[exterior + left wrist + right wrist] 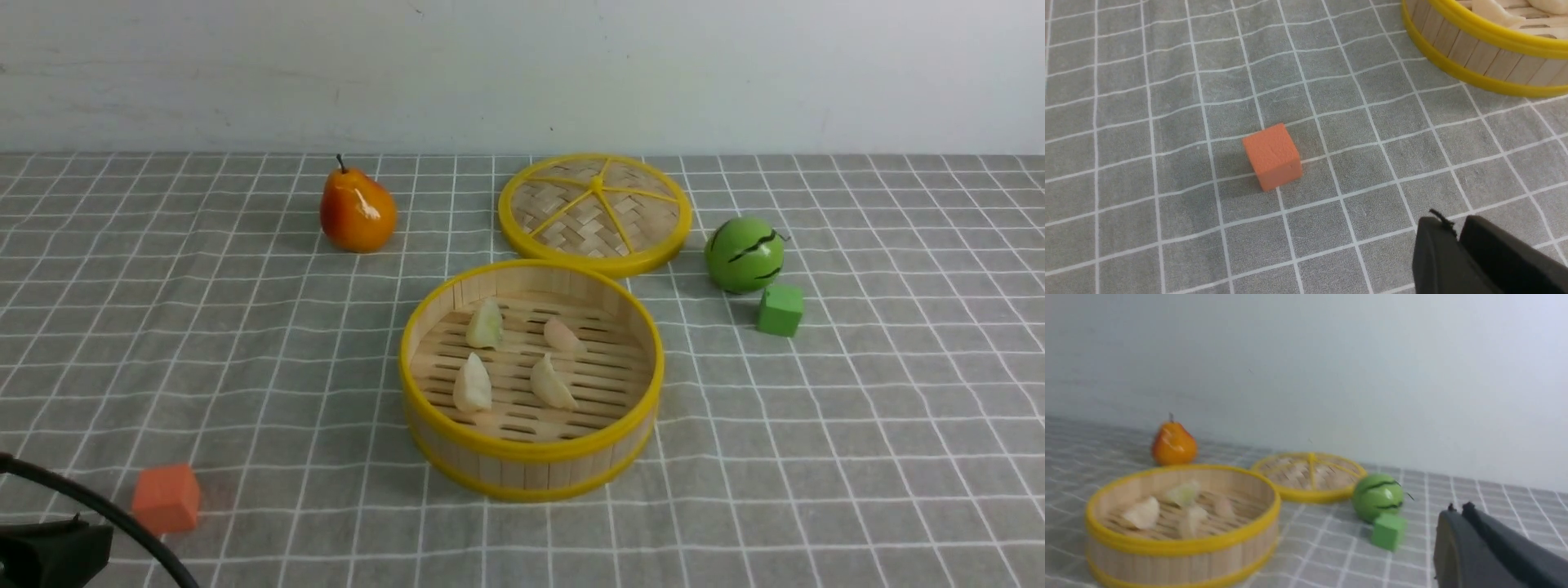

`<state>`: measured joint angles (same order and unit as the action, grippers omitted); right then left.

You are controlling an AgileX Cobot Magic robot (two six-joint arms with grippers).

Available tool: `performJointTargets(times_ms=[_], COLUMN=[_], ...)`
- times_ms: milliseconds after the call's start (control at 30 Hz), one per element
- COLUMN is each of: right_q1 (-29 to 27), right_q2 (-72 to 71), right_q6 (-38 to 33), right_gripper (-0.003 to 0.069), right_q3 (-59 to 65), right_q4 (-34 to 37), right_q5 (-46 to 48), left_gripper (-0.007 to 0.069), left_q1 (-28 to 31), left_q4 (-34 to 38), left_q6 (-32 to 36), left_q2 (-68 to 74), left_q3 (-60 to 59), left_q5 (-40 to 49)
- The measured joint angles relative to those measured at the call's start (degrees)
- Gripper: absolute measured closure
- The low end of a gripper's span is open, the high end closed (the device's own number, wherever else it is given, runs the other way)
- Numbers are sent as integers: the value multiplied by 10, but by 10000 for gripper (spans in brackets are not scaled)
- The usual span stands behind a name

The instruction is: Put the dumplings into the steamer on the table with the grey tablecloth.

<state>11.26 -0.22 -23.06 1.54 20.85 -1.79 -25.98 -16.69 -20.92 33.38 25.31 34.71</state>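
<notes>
The steamer (531,469) stands in the middle of the grey tablecloth (816,449) that covers the table. Several dumplings lie on its slatted floor: a greenish one (485,325), a pinkish one (563,336) and two cream ones (473,384) (552,382). My left gripper (1451,222) hovers over the cloth at the near left, apart from the steamer (1474,53); its jaws are drawn together to a sliver with nothing between them. My right gripper (1458,507) is shut and empty, to the right of the steamer (1180,547), and it is out of the front view.
An orange cube (166,498) sits at the near left, just ahead of my left gripper. A woven lid (594,214) lies behind the steamer, with a pear (357,211) at the back left. A green striped ball (744,254) and a green cube (780,309) sit at the right.
</notes>
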Motion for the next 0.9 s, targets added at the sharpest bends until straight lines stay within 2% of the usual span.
performJointTargets(times_ms=[67, 167, 300, 333, 900], right_q1=[-54, -119, -141, -140, -140], right_q2=[-4, -4, -4, -4, -4], right_q6=[21, 117, 231, 241, 255], right_gripper=[669, 669, 666, 665, 657], right_q3=[0, 0, -1, -2, -5], right_q4=[-26, -88, -171, -180, -196], right_q5=[46, 118, 216, 221, 233], left_gripper=[547, 547, 545, 544, 531], left_q1=[0, 0, 0, 0, 0], left_q4=[0, 0, 0, 0, 0], left_q6=[0, 0, 0, 0, 0], left_q2=[0, 2, 4, 4, 5], left_q3=[-1, -1, -1, -1, -1], left_q5=[0, 2, 3, 3, 5])
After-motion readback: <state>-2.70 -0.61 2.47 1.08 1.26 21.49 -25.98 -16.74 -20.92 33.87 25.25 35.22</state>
